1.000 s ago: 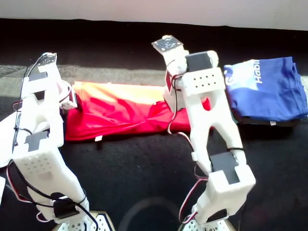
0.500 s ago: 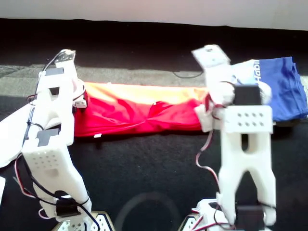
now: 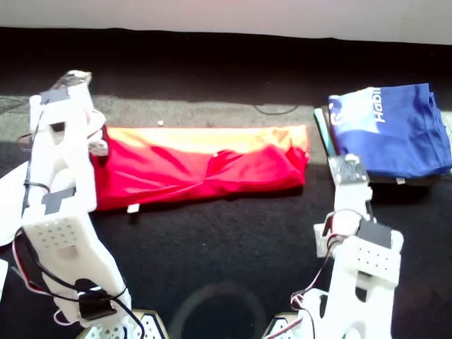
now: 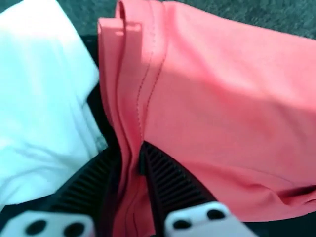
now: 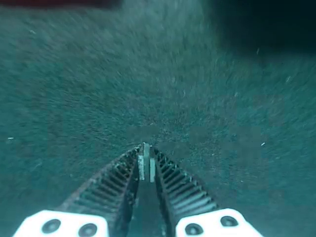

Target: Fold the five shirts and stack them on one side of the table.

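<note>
A red shirt [image 3: 201,164] lies folded into a long band across the middle of the table. My left gripper [image 4: 129,157] is shut on the red shirt's [image 4: 222,108] left end, the hem pinched between its ribbed fingers [image 4: 163,173]; in the high view the left arm [image 3: 60,141] stands at that end. A folded blue shirt [image 3: 392,127] rests on a stack at the far right. My right gripper [image 5: 146,153] is shut with nothing in it, over bare dark tabletop; its arm [image 3: 357,247] sits near the front right, apart from the red shirt.
A white shirt [image 4: 44,98] lies just beside the red shirt's left end, also at the table's left edge [image 3: 10,198]. The dark table cover [image 3: 219,240] is bare in front of the red shirt. A pale wall runs along the back.
The right arm moved away from the red shirt's right end and drew back toward the front right. The left arm shifted only a little, and its gripper closed on the shirt's left end.
</note>
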Action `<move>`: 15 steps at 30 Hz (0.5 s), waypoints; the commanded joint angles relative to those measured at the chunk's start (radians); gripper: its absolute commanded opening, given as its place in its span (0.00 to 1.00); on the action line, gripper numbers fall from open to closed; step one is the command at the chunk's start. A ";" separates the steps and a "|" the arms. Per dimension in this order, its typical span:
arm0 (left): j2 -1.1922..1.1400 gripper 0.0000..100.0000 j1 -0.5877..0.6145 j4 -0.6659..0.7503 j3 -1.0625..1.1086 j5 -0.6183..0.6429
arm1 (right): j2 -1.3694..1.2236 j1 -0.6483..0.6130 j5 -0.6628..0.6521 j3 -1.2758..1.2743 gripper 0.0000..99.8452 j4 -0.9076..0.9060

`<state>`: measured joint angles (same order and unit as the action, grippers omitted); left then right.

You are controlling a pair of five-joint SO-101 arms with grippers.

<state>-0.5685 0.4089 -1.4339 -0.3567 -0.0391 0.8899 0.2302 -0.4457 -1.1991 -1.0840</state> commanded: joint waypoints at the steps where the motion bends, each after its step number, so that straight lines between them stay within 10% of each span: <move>1: 0.013 0.01 0.004 -0.106 -0.125 -0.041 | 0.071 0.022 -0.011 -0.133 0.01 0.090; 15: 0.016 0.01 -0.498 -0.333 -0.337 -0.038 | 0.107 0.022 -0.006 -0.398 0.01 0.349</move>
<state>-0.5685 0.0391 -1.7545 -0.6498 -0.0760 0.9943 0.2424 -0.4457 -1.5673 -0.7649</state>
